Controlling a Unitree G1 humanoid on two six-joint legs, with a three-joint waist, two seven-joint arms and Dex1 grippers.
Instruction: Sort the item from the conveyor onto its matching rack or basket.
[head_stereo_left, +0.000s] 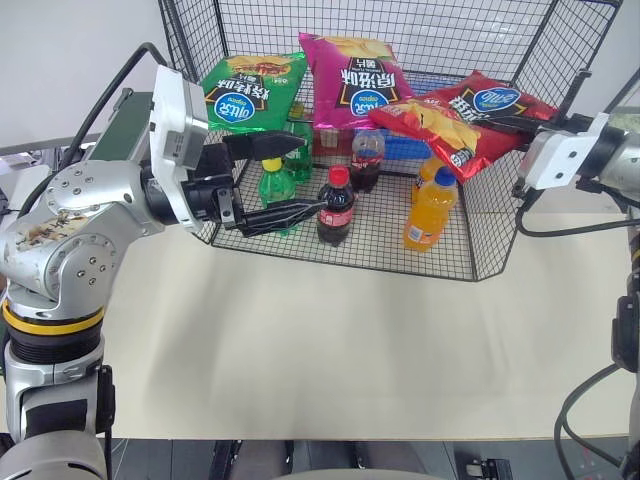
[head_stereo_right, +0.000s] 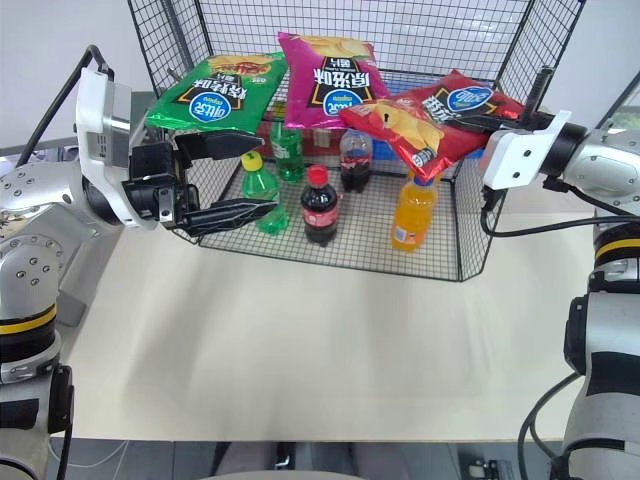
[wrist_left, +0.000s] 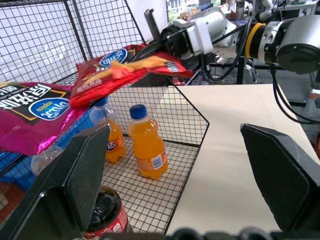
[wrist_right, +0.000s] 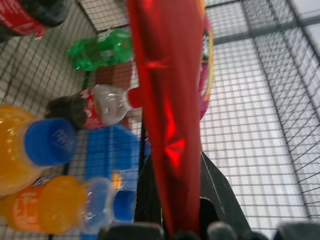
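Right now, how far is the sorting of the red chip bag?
Picked up: the right claw is shut on the red chip bag, held over the black wire cage beside the magenta chip bag and green chip bag. Left to do: release it on the shelf. The left claw is open.

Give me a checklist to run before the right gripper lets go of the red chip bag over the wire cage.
1. Grip: right gripper is shut on the red chip bag. Ok.
2. Position: the bag hangs over the black wire cage, beside the magenta chip bag and above the orange bottles. Ok.
3. Support: whether the bag already rests on the raised shelf or on the bottles. Cannot tell.
4. Lie: the bag is tilted, its far end drooping toward the orange bottles. Not ok.
5. Left gripper: open, holding nothing, at the cage's other side near the green chip bag, away from the drop spot. Ok.
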